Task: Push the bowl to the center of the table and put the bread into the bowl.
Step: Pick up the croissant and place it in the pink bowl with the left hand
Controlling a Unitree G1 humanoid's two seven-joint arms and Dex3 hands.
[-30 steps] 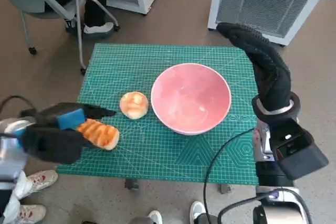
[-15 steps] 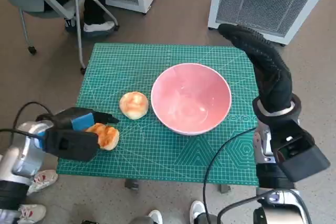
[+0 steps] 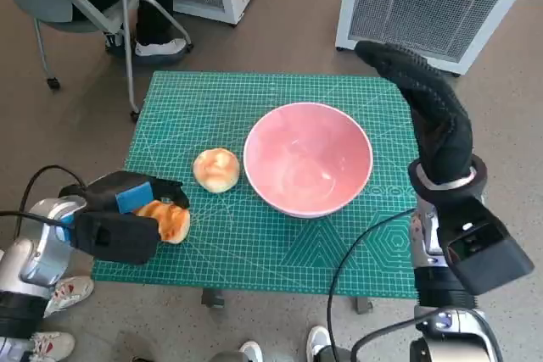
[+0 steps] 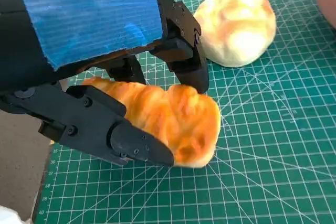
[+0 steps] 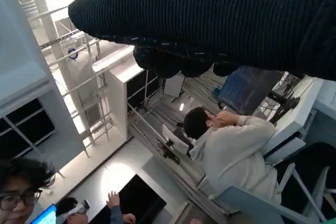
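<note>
A pink bowl [image 3: 308, 157] stands near the middle of the green mat [image 3: 254, 247]. A round bun [image 3: 216, 169] [image 4: 239, 24] lies just left of it. At the mat's front left a long golden bread [image 3: 168, 219] [image 4: 173, 120] lies on the mat, and my left hand [image 3: 119, 214] [image 4: 100, 72] has its black fingers [image 4: 136, 148] closed around both sides of it. My right hand [image 3: 424, 108] is raised above the mat's right edge, beside the bowl, fingers stretched out and holding nothing.
White cabinets [image 3: 441, 2] stand behind the table. A chair [image 3: 85, 6] with a seated person's legs is at the back left. Shoes [image 3: 59, 292] show on the floor by the front left corner. Cables [image 3: 356, 252] hang over the front edge. The right wrist view shows people.
My left hand has come down a little and closed its fingers round the long bread. The right hand has barely shifted. Bowl and bun have not moved.
</note>
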